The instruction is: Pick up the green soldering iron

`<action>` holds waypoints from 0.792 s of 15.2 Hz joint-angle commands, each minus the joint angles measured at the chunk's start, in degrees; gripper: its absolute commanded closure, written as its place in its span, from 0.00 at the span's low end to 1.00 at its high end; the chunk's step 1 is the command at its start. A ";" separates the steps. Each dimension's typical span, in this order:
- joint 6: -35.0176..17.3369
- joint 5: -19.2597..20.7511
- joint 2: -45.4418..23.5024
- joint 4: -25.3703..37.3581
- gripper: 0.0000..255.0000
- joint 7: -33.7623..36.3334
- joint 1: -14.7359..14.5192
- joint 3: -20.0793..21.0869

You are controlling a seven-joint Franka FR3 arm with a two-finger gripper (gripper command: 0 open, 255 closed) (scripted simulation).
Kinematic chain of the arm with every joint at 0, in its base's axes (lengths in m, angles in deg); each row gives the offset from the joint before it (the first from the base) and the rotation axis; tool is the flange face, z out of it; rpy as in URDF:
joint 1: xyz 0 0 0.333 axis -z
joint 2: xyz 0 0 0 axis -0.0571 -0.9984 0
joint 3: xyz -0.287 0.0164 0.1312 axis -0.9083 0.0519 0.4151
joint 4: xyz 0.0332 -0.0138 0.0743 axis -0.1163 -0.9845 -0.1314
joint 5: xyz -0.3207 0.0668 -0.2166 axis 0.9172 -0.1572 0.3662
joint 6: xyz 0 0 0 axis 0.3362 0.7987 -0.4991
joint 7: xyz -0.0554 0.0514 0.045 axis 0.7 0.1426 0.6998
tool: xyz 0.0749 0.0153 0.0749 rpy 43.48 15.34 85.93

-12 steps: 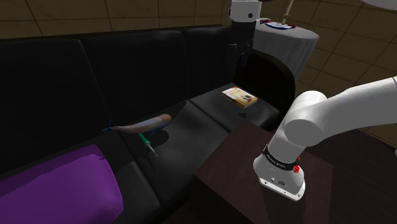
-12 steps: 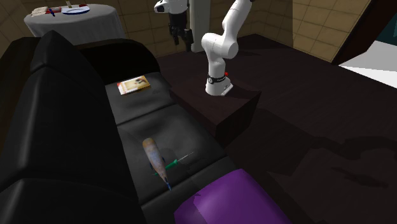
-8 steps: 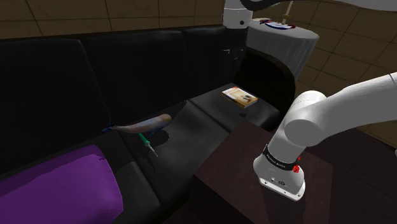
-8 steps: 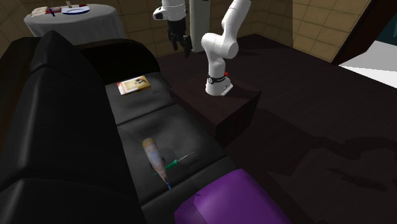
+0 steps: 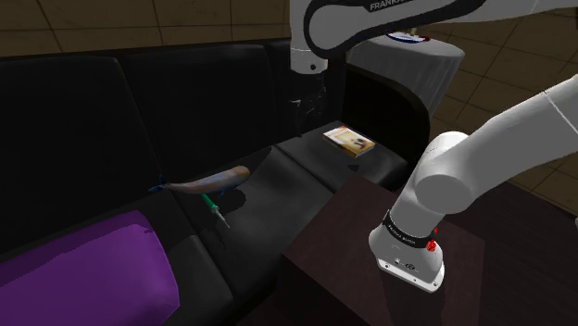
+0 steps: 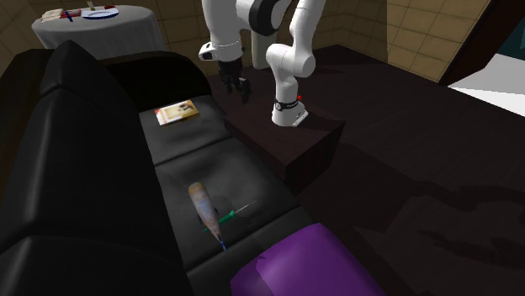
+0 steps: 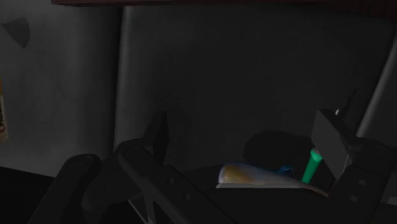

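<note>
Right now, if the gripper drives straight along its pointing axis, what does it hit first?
The open gripper would likely meet the black sofa seat first; the green soldering iron sits off that line, beside one finger. Depth unclear.

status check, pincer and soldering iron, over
Pincer open, empty, in the air. Green soldering iron lying on black sofa seat, untouched. Tan tapered object close beside it.

green soldering iron (image 5: 212,204): one, by my count
tan-handled tool (image 5: 211,179): one (blue at one end)
purple cushion (image 5: 88,269): one
flat printed box (image 5: 349,140): one
black sofa (image 5: 185,102): one
white-clothed round table (image 5: 423,63): one
my claw (image 6: 238,91): one
</note>
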 commanded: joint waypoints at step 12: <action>-20.44 0.87 -27.84 6.99 0.00 7.12 -2.28 5.80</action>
